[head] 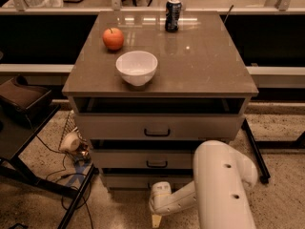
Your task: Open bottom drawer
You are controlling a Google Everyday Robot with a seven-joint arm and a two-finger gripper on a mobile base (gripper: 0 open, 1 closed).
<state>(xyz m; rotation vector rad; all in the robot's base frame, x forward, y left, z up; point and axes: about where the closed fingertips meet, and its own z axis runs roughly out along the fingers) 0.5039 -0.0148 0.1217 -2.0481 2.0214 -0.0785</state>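
The bottom drawer (126, 180) looks shut, so the pull is not yet done. The pincer (157, 217) hangs low before it; whether it is spread or pressed together cannot be told.

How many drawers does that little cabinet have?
3: top drawer under the countertop, middle drawer below it, bottom drawer by the floor, the gripper low in front of it.

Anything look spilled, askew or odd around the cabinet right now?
Nothing stands out. The can stands upright, the bowl and apple sit on the cabinet top, and the gripper is low in front of the bottom drawer.
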